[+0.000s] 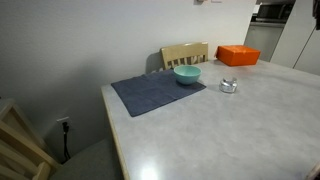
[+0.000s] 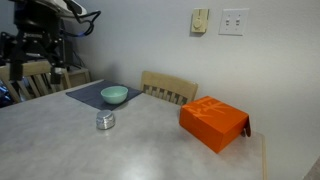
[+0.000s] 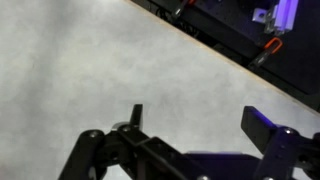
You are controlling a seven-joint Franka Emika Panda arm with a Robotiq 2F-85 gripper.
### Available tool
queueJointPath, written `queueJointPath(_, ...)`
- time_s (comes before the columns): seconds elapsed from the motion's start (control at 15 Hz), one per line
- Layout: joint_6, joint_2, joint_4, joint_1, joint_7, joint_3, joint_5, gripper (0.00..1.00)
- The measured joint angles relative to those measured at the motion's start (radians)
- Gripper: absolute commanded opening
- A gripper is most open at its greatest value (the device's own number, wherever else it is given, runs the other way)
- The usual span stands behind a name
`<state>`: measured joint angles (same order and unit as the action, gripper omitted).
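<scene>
Right under the wrist camera, the gripper (image 3: 194, 114) hangs with its two dark fingers (image 3: 135, 118) spread wide and nothing between them. Below is only bare grey table (image 3: 80, 60), whose edge crosses the wrist view on a slant. Neither mat nor bowl shows there, so both lie outside the span of the jaws. In an exterior view the single arm (image 2: 42, 35) stands at the far left corner, and the silver tin is the thing nearest it. The teal bowl (image 2: 114, 95) sits on the mat's end toward the arm; being round, it has no long axis to line up with. Off the mat, near the bowl, stands a small silver tin (image 2: 104, 120). Farther on come the wooden chair (image 2: 170, 88) and the orange box (image 2: 214, 123), well apart from the arm.
</scene>
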<state>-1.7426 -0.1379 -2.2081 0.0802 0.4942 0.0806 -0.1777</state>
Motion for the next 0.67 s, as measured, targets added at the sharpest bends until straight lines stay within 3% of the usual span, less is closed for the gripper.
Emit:
queueJointPath(0.2,-0.216,0.039,-0.043,0.001,0.080,-0.015,0.018,1.00)
queueJointPath(0.33,-0.301,0.083,-0.060,0.002,0.159,-0.032,0.037,1.00)
queueJointPath(0.67,-0.307,0.093,-0.056,-0.001,0.154,-0.040,0.037,1.00)
